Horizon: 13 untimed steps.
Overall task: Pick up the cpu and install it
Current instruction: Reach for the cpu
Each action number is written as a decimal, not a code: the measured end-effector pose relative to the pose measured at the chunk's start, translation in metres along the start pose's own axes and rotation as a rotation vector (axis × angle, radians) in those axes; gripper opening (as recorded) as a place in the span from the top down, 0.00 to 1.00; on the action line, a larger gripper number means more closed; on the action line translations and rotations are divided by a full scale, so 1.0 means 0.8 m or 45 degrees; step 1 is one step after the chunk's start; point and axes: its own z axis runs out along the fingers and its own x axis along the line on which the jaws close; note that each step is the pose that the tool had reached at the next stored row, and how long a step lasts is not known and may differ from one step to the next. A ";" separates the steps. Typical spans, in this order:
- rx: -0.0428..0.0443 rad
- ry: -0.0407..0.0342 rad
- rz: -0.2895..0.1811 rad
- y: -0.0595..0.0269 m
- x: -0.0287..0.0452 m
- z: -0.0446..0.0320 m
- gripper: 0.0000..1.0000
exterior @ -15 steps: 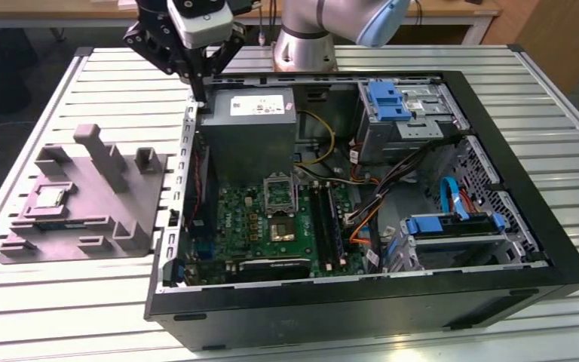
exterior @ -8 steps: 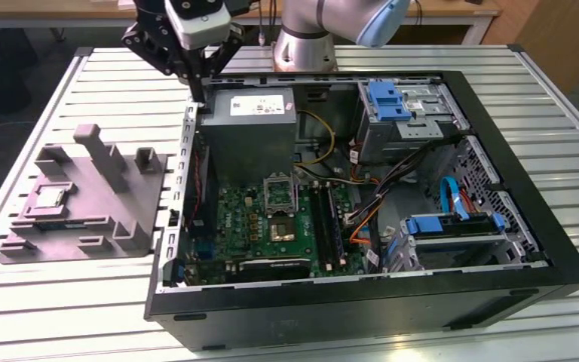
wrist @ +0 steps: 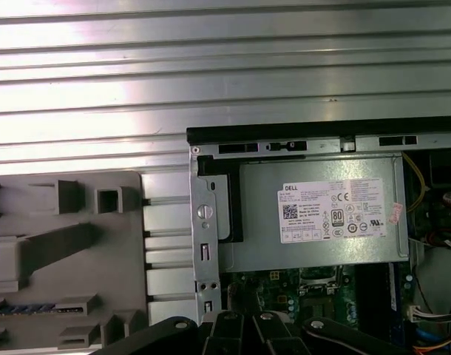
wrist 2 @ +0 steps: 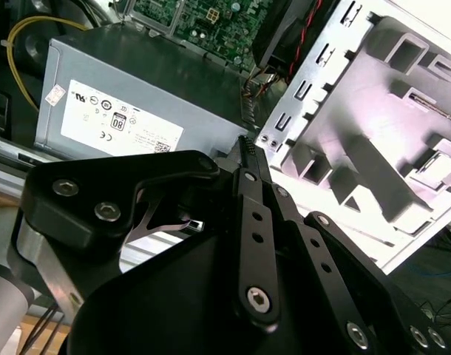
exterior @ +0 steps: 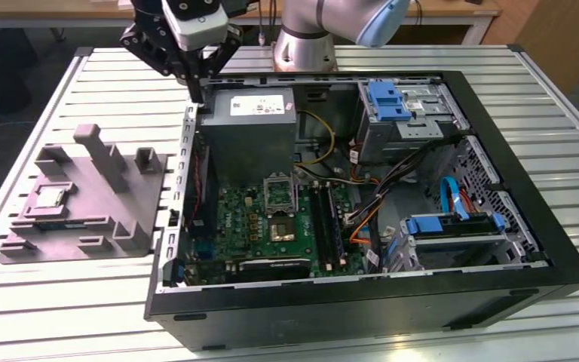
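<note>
The cpu [exterior: 48, 198], a small silvery square chip, lies flat in a recess of the grey holder block [exterior: 99, 219] on the table, at the exterior view's left of the open computer case [exterior: 370, 294]. My gripper [exterior: 200, 96] hangs above the case's back corner, by the grey power-supply box [exterior: 252, 136], well away from the cpu. Its black fingers come together in a point with nothing between them, as the second wrist view also shows for the gripper [wrist 2: 245, 143]. On the green board [exterior: 259, 226] the black socket frame [exterior: 280, 192] stands open.
Drive cages with blue latches [exterior: 388, 98] and bundled cables [exterior: 380, 188] crowd the case at the exterior view's right. A long memory stick [exterior: 326, 219] stands beside the socket. The holder block [wrist: 63, 251] has upright posts. Ribbed metal table [exterior: 48, 302] surrounds everything.
</note>
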 end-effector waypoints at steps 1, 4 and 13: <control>0.000 0.0000 0.000 0.000 0.0003 0.0002 0.89; 0.000 0.0000 0.000 0.000 0.0012 0.0005 0.89; 0.000 0.0000 0.000 0.000 0.0033 0.0014 0.89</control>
